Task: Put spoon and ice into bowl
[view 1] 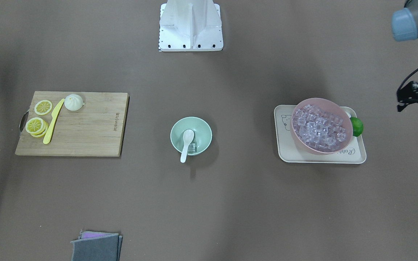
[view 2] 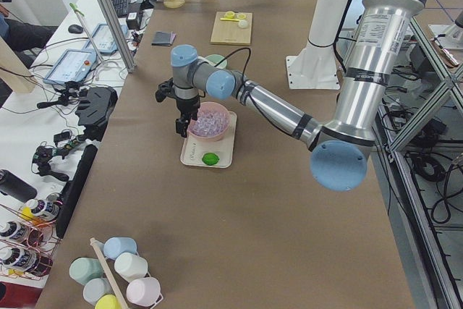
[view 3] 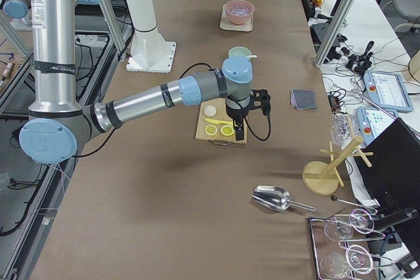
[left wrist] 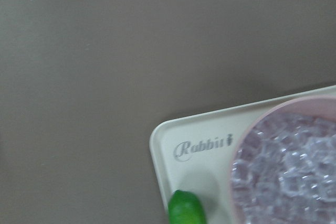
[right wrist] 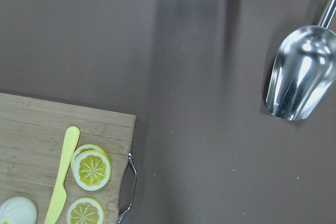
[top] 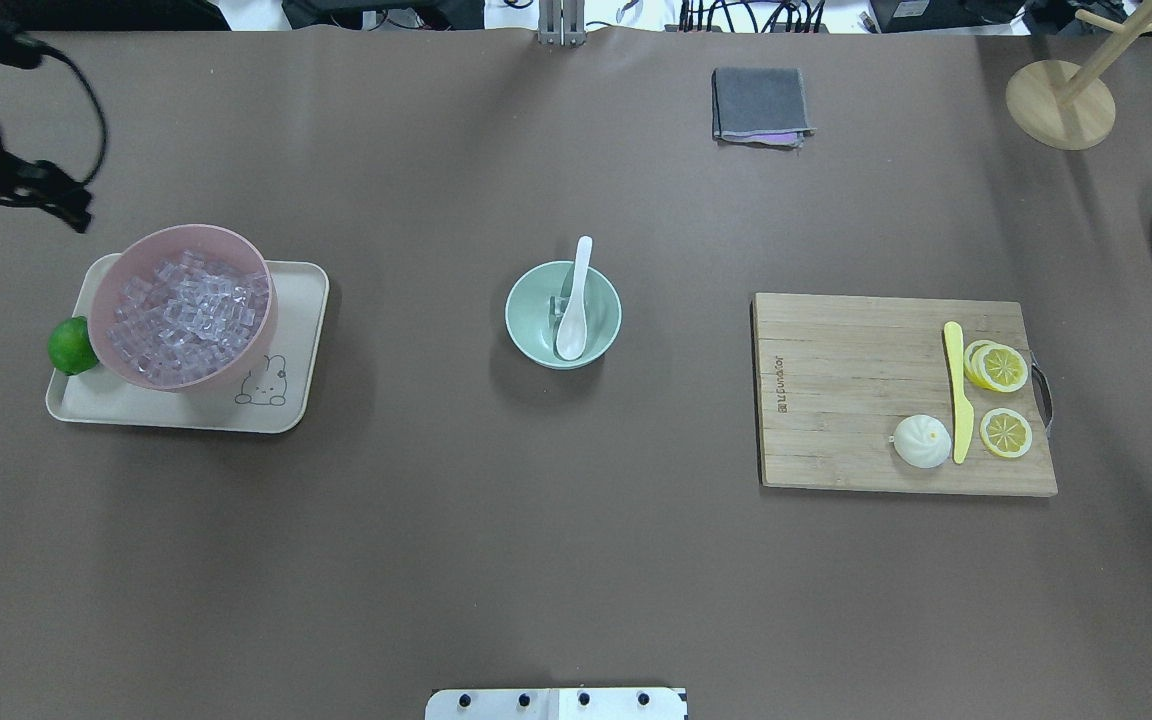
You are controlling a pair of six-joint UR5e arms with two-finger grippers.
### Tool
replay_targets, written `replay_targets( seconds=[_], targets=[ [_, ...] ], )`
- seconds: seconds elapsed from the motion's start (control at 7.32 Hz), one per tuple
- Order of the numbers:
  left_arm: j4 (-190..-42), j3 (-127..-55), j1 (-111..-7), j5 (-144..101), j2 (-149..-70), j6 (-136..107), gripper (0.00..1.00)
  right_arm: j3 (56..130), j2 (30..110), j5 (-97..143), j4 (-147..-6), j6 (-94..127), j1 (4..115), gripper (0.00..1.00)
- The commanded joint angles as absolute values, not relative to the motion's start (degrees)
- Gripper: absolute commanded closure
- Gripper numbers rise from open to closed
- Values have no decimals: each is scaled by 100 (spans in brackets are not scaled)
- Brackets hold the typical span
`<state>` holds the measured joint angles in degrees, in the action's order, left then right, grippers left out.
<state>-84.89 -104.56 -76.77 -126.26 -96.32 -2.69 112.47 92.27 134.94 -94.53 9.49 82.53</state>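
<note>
The small round bowl (top: pixel 528 312), matte mint-green, is the landmark. In it lies the spoon (top: pixel 574 305), glossy white: its deep oval scoop is on the bottom and its short handle leans over the rim on the side away from the robot. Clear ice (view 1: pixel 193 147) cubes sit beside the scoop.

To the bowl's left is a cream tray (top: pixel 298 300) with rounded corners. It bears a larger pink bowl (top: pixel 198 384) heaped with the same cubes, and a lime (top: pixel 71 345). The left gripper (view 2: pixel 181 128) hangs just past that; its jaws are wide open.

To the bowl's right, a bamboo board (top: pixel 836 400) holds a yellow plastic knife (top: pixel 956 390), lemon slices (top: pixel 1004 432) and a pleated white bun (top: pixel 922 441). The right gripper (view 3: pixel 237 124) hovers over its end; it is spread wide.

Beyond the bowl lies a folded grey cloth (top: pixel 758 103).
</note>
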Motion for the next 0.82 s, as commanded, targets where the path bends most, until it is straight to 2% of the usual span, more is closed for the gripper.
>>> replay_targets(
  seconds=[0.0,0.27,0.55,0.68],
  targets=[
    [-8508,-10152,-8610,-12700,-9169,910,2,10988,9255,13474,-9571,381,8454,0],
    [-8578,-10178,-8868,-13380,-8660,905,2,10575,9229,13474,-9554,-323,8621,0],
    [-8692,-9933,-8859,-13447,-8596,888,2,10608,9220,13439,-9493,-334,8675,0],
    [-8718,-10123,-8868,-13439,-8352,914,2,10634,9246,13438,-9492,-395,8727,0]
  ],
)
